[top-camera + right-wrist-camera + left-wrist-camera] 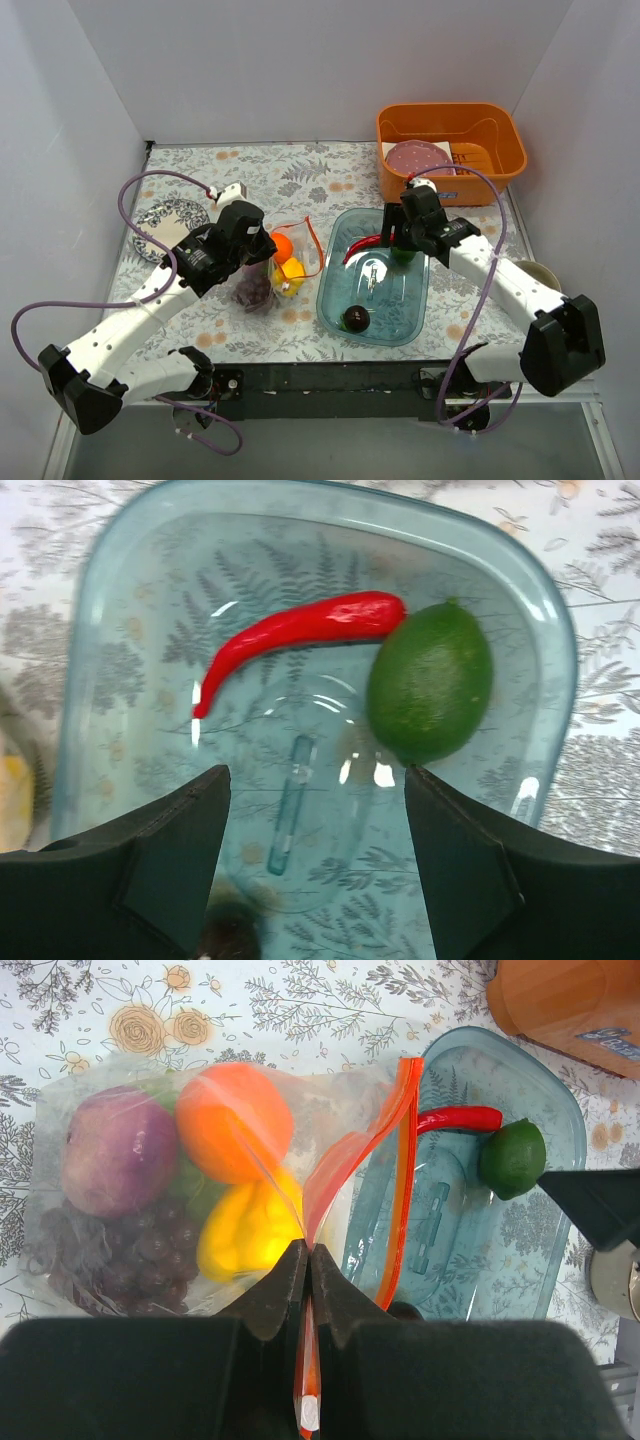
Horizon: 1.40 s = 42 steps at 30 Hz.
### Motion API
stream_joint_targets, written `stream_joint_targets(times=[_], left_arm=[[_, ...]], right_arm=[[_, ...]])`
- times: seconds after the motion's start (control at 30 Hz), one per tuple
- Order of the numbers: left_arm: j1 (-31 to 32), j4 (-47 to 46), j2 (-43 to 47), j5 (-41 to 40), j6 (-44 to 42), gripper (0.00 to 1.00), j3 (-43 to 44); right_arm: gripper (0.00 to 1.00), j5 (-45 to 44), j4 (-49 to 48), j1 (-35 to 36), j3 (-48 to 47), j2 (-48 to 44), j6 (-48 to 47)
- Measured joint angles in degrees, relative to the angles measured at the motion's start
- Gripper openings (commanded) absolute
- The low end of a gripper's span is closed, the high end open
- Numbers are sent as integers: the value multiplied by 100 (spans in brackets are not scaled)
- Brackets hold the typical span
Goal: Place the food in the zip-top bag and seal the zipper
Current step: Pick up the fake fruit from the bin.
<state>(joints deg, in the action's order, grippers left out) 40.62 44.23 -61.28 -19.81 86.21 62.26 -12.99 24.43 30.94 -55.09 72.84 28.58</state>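
The clear zip-top bag (272, 270) lies left of the blue tray (330, 300). It holds an orange (235, 1120), a purple onion (118, 1150), a yellow pepper (250, 1225) and dark grapes (120, 1260). Its mouth is open, and the red-orange zipper (403, 1160) loops up toward the tray. My left gripper (308, 1255) is shut on one end of the zipper strip. My right gripper (315, 780) is open above the tray, just short of the green lime (430, 680) and the red chilli (300, 630). A dark plum (356, 318) sits at the tray's near end.
An orange basket (450, 150) with a pink dotted disc (420, 158) stands at the back right. A patterned plate (165, 220) lies at the left behind my left arm. A pale bowl (540, 272) sits at the right edge.
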Motion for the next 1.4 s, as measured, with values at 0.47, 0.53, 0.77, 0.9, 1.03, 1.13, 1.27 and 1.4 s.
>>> stream_joint_targets(times=[0.47,0.53,0.77,0.9,1.03,1.13,1.27,1.4], left_arm=[[0,-85,101,83,-13,0,-83],[0,-85,116,83,-15,0,-83],[-2,-85,118,81,-55,0,-83],[-2,-92,151,81,-57,0,-103],[-2,-90,208,81,-57,0,-127],[-2,-92,225,81,-55,0,-151],[-2,-98,225,83,-55,0,-164],[-2,-105,225,83,-55,0,-181]], right_arm=[[81,-256,358,-393,-579,1484,-643],[81,-343,365,-393,-732,1606,-660],[80,-568,411,-398,-933,2048,-776],[80,-660,450,-398,-933,2229,-780],[74,-658,459,-398,-933,2245,-778],[73,-647,457,-398,-933,2245,-778],[76,-575,391,-398,-883,2223,-778],[77,-361,280,-411,-632,2031,-780]])
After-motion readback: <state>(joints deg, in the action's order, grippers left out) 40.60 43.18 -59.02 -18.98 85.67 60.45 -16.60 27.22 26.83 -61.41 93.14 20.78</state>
